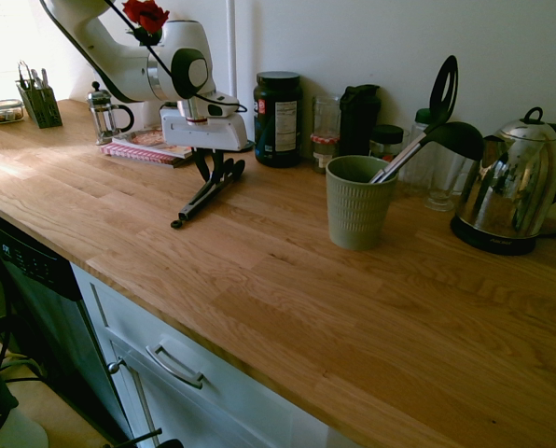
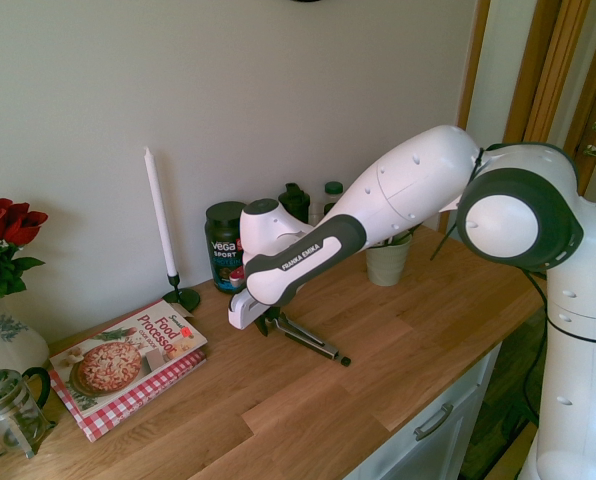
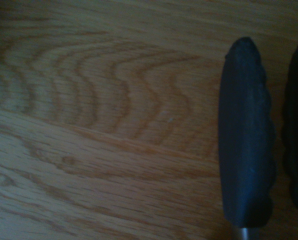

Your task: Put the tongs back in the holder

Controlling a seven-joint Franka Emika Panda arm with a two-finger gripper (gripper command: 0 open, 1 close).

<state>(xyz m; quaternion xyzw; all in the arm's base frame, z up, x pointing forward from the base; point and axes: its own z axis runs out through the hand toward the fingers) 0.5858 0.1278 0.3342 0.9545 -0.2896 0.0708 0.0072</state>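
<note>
Wooden kitchen countertop (image 1: pixel 287 280) is seen running along a pale wall. "VEGA SPORT" is read on the dark supplement tub (image 2: pixel 224 246) against the wall, "Food Processor" on the cookbook (image 2: pixel 128 362) with a pizza cover, and "FRANKA EMIKA" on the white arm (image 2: pixel 308 255).

The arm is stretched out low over the counter, its wrist bent so that the gripper (image 1: pixel 213 168) points straight down, well apart from the holder (image 1: pixel 355 202) on the cookbook's side. The tongs (image 1: pixel 206 194) are slanted on the wood beneath the gripper: the joined end is rested on the counter, away from the wall, and the black tips are raised between the dark fingers. The fingers are set closely about the tips, but whether the tips are actually clamped cannot be told. In the wrist view the two rounded, scalloped tips are seen close up over the wood grain.

The sage-green ribbed holder is stood upright near a steel kettle (image 1: pixel 507 191), and a black ladle (image 1: pixel 427 145) with a silvery handle is leaned inside it.
</note>
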